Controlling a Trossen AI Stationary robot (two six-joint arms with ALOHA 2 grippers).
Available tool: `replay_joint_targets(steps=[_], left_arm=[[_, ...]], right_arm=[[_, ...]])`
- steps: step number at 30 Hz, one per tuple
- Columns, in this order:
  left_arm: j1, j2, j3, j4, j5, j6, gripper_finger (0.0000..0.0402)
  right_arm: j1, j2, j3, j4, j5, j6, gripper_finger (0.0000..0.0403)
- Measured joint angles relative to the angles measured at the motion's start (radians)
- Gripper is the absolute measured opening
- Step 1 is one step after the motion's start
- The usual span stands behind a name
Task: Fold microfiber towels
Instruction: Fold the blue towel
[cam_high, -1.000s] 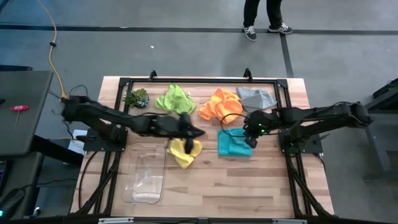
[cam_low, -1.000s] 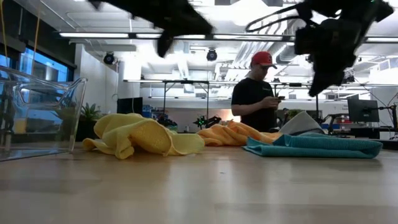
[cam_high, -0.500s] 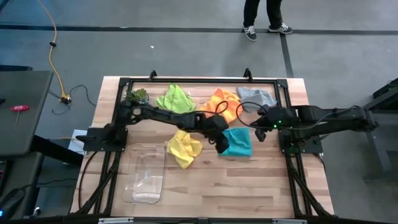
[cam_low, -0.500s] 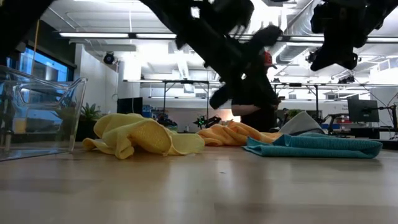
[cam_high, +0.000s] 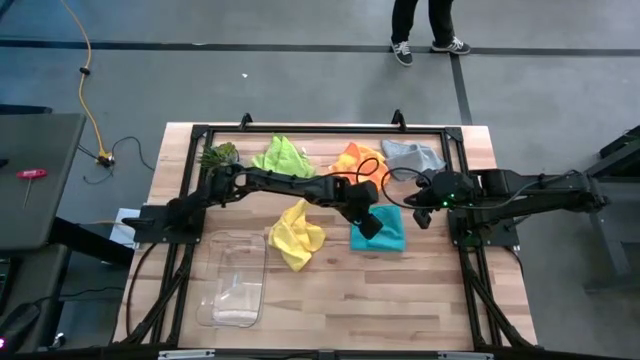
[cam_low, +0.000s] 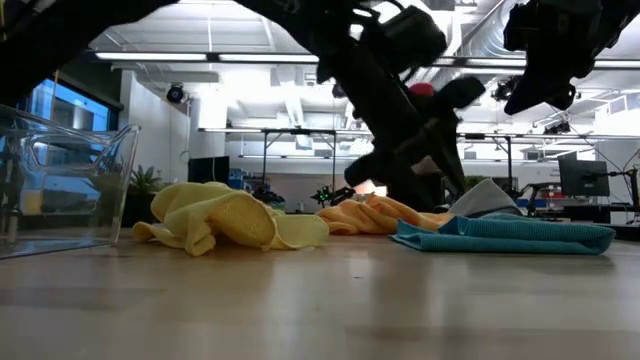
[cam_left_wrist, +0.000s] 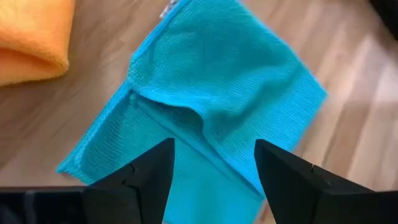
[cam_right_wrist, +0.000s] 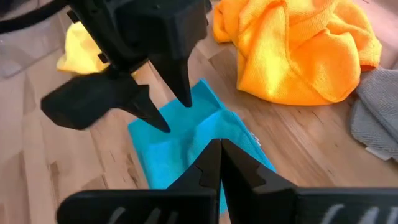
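L gripper (cam_high: 368, 222), jaws apart & empty, hangs just over the folded teal towel (cam_high: 381, 232) beside the orange towel (cam_high: 356, 160); R gripper (cam_high: 424, 213), pinched closed & empty, near teal's other edge.

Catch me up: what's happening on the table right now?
The left gripper hangs open over the teal towel, which lies partly folded on the table. The right gripper is shut and holds nothing, near that towel's far side. The yellow, orange, lime green and grey towels lie crumpled.
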Motion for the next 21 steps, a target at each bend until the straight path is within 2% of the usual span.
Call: replay_joint_targets(steps=[6, 10, 21], left_arm=[[0.0, 0.039, 0.037, -0.031, -0.017, -0.069, 0.0213], [-0.001, 0.039, 0.037, -0.019, -0.064, -0.089, 0.0214], [-0.008, 0.093, 0.037, 0.044, -0.027, -0.172, 0.0213]], right_arm=[[0.0, 0.0, 0.0, -0.022, 0.0, -0.026, 0.0], [0.0, 0.0, 0.0, -0.023, 0.0, -0.029, 0.0], [0.0, 0.0, 0.0, -0.022, 0.0, -0.055, 0.0]])
